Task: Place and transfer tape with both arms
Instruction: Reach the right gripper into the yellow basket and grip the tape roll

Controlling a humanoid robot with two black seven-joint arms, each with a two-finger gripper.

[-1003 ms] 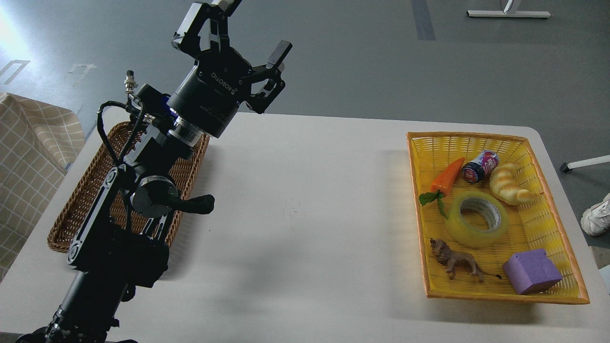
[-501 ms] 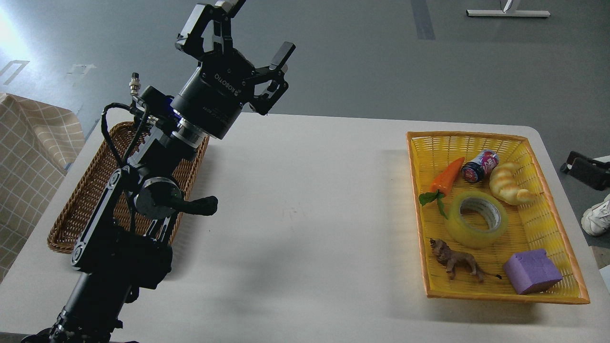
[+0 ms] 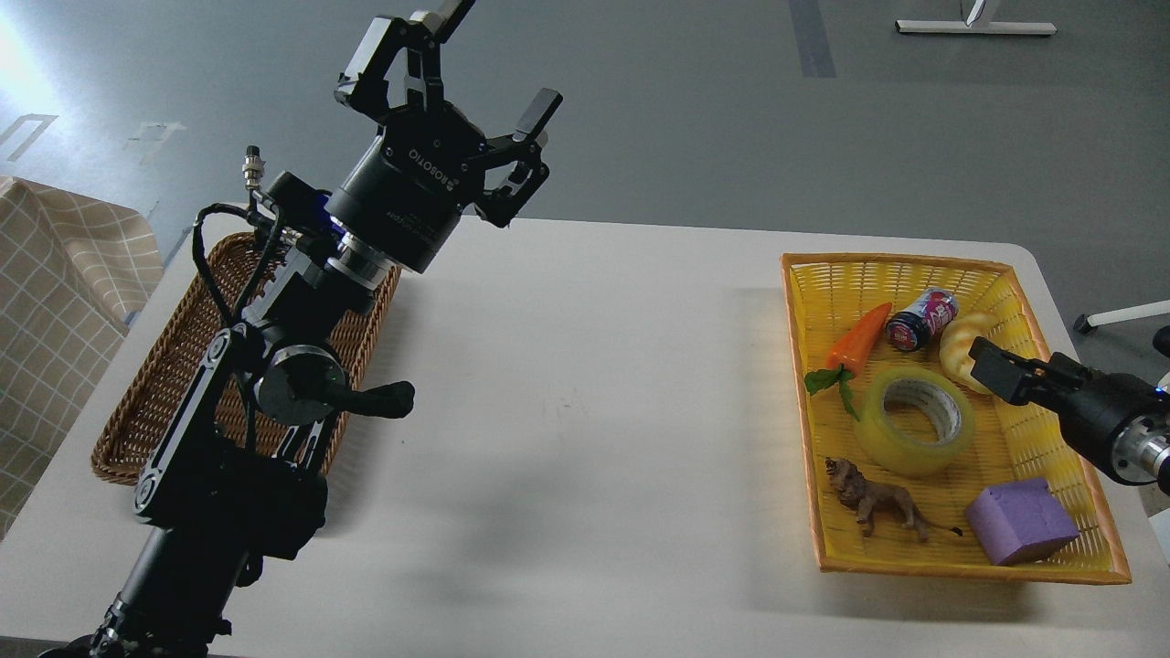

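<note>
Barely begun, judging by the layout: tape lying flat in the yellow basket at the right of the tabletop, touched by neither arm. Left gripper raised high above the brown wicker tray, jaws spread wide and empty. Right gripper reaching in low over the yellow basket, just beside the tape and overlapping the croissant toy; seen end-on and dark, so cannot tell how its jaws stand. Left to do: grasp, hand-over and placing, presumably into the wicker tray.

Counted: one tape roll, one orange carrot toy, one small can, one croissant toy, one lion figure, one purple block; two baskets; two arms.
</note>
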